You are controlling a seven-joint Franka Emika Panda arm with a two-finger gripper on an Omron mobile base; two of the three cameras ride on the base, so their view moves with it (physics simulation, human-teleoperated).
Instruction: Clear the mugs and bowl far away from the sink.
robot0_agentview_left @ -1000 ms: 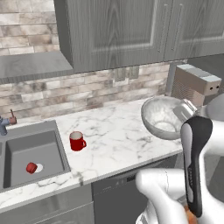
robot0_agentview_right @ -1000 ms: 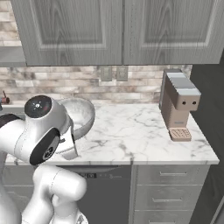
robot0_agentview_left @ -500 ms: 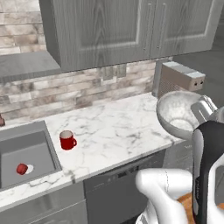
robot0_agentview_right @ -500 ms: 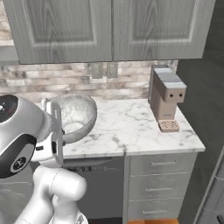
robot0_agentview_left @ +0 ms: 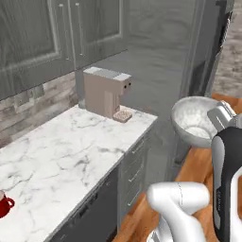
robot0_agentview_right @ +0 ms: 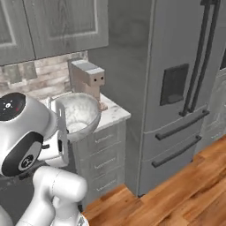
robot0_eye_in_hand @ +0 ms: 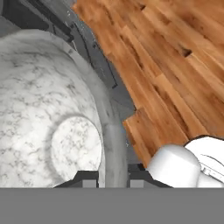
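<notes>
The pale speckled bowl (robot0_agentview_left: 194, 119) hangs in the air off the counter's right end, above the wooden floor. My gripper (robot0_agentview_left: 213, 116) is shut on its rim at the side nearest the arm. From the right base the bowl (robot0_agentview_right: 80, 113) shows in front of the counter's end, with the gripper (robot0_agentview_right: 57, 109) at its left rim. In the hand view the bowl's wall (robot0_eye_in_hand: 43, 105) runs between my two fingertips (robot0_eye_in_hand: 85, 177), where the gripper (robot0_eye_in_hand: 109, 178) clamps it. A bright red mug (robot0_agentview_left: 4, 205) stands on the counter at the far lower left. The sink and the maroon mug are out of view.
A beige coffee machine (robot0_agentview_left: 106, 91) stands at the back of the marble counter (robot0_agentview_left: 71, 146), near its right end. Past the counter's end rises a tall grey fridge (robot0_agentview_right: 176, 88). Grey drawers (robot0_agentview_right: 101, 150) sit under the counter. Wooden floor (robot0_agentview_right: 176, 198) lies open to the right.
The base has driven and turned right, so the whole scene has slid left: the sink is gone from view and the fridge has come in. The bowl stays gripped.
</notes>
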